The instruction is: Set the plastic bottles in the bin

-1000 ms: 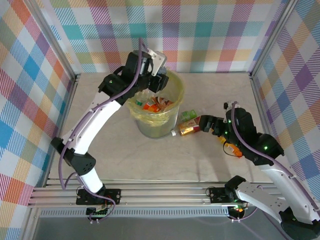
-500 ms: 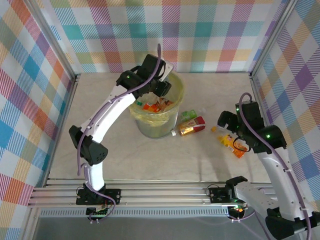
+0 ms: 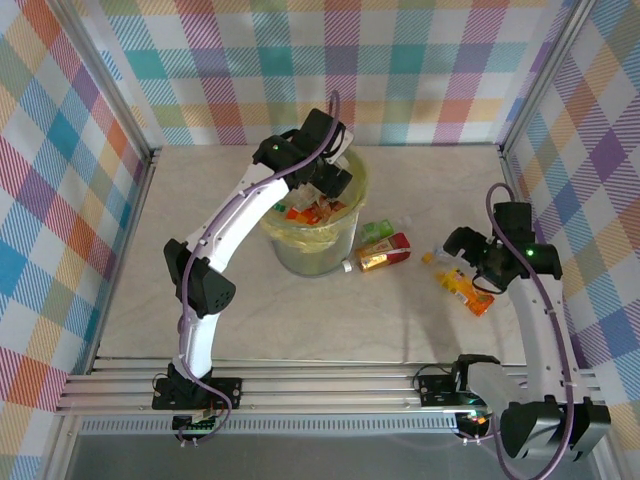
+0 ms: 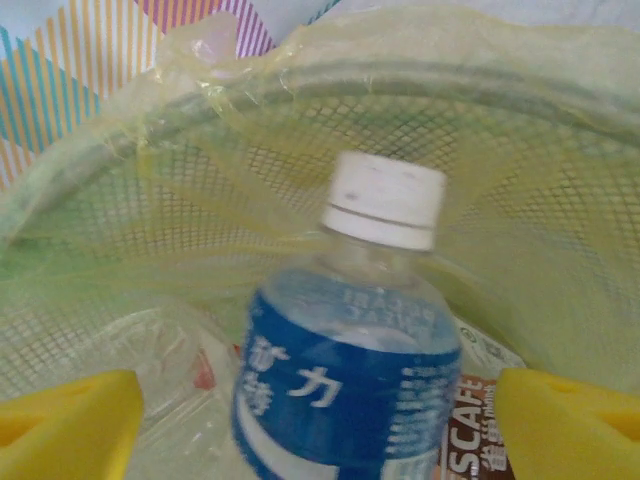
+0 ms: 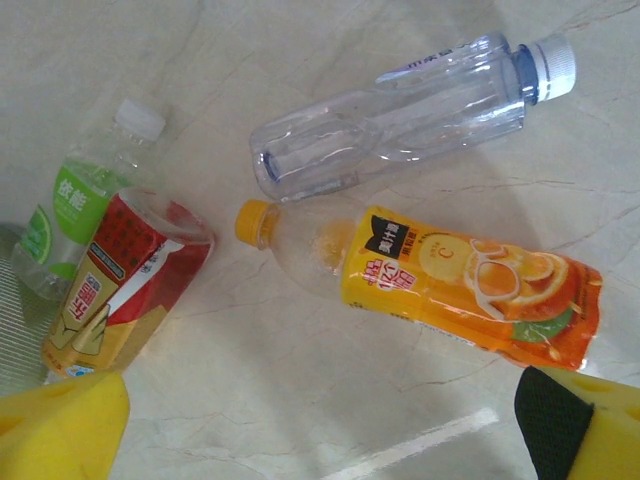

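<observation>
My left gripper [image 3: 328, 183] hangs over the bin [image 3: 315, 252], a round mesh bin lined with a yellow-green bag [image 4: 520, 150]. In the left wrist view its yellow fingertips [image 4: 70, 420] stand wide apart, open. A blue-labelled, white-capped plastic bottle [image 4: 345, 380] sits blurred between them, touching neither. Several bottles lie inside the bin. On the table lie a red-labelled bottle [image 5: 120, 280], a green-labelled one [image 5: 85, 190], an orange one [image 5: 450, 285] and a clear one [image 5: 400, 115]. My right gripper [image 5: 320, 430] hovers open above bare table, just near of the orange bottle.
The bin's mesh wall [image 5: 15, 330] stands just left of the red and green bottles. Checked side walls enclose the marble table [image 3: 250, 310]. The right wall [image 3: 585, 200] is close behind my right arm.
My left gripper reached further over the bin and opened, letting go of the blue-labelled bottle. My right arm drew back to the right, from the red bottle to over the orange one.
</observation>
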`<state>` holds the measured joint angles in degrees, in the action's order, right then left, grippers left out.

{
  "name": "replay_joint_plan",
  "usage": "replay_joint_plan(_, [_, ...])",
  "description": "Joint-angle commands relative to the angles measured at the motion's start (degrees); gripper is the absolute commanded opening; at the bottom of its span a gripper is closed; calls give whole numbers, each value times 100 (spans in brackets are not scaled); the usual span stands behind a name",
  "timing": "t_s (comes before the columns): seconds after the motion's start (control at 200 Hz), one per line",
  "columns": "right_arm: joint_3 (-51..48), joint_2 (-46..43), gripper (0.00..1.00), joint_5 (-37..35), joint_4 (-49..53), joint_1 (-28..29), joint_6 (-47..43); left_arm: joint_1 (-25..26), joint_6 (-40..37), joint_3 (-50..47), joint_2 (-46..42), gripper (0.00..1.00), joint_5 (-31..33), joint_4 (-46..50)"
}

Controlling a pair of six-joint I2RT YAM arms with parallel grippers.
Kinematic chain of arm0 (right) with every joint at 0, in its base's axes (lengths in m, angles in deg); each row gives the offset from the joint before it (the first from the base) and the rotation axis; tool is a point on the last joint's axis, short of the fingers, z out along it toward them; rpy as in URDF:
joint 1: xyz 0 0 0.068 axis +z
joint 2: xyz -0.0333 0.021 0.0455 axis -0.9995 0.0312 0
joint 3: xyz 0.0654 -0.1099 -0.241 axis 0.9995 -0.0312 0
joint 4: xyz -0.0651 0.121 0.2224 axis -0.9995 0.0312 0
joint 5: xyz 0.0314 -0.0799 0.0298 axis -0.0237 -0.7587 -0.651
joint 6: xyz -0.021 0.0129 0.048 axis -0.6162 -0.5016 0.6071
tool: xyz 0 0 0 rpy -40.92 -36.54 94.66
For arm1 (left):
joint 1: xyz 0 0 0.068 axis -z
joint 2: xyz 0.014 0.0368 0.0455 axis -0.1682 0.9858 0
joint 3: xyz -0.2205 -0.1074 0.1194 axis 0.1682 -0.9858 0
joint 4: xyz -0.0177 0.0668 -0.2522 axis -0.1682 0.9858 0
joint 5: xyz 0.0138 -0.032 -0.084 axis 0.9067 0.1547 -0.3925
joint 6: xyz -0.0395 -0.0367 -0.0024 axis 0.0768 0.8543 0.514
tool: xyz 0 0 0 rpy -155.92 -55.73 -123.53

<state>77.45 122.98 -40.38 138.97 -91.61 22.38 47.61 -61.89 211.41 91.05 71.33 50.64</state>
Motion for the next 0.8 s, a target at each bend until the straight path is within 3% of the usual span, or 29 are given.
replay_joint_plan(0.0, [-60, 103, 100, 371, -272, -149, -178, -40, -5, 176, -209, 94, 148, 144])
replay_joint_plan(0.39, [-259, 579, 100, 1084, -745, -743, -510, -32, 379, -342, -1189, 100, 47, 0])
replay_joint_plan(0.795, [-452, 1249, 100, 1034, -1049, -832, -935, -36, 1611, -3597, -4060, 100, -1014, -1766])
